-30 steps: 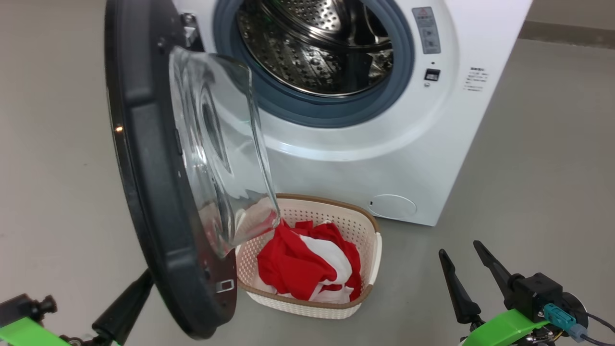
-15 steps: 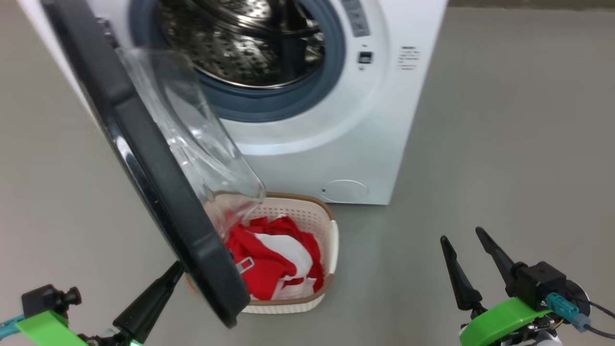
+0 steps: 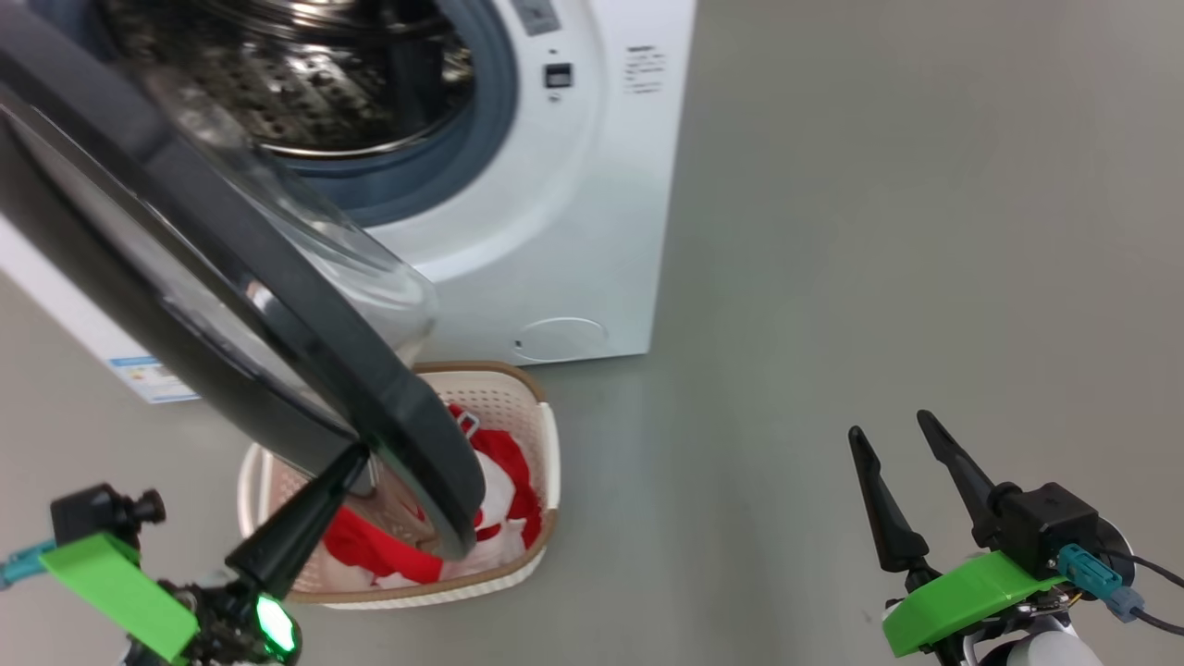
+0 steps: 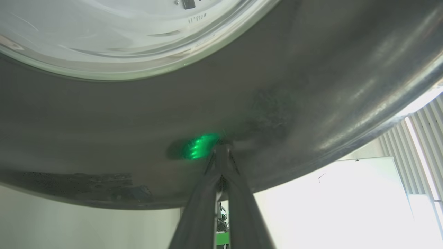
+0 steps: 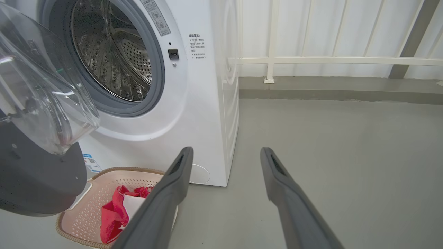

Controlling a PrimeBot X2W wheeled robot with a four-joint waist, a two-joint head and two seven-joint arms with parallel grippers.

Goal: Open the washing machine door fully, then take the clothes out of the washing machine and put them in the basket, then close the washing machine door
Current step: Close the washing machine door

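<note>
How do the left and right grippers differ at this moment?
The left gripper is shut, fingers together; the right gripper is open, fingers apart. The left gripper's tips meet the black rim of the washing machine door; the right gripper touches nothing, above the floor. Both have long dark fingers and green mounts.

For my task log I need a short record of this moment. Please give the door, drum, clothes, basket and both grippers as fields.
washing machine door: open, its black rim hiding part of the basket in the head view
drum: bare steel, no fabric seen
clothes: red and white, lying in the basket
basket: on the floor before the washing machine
left gripper: fingers shut, tips against the door's black rim
right gripper: fingers open, holding nothing
</note>
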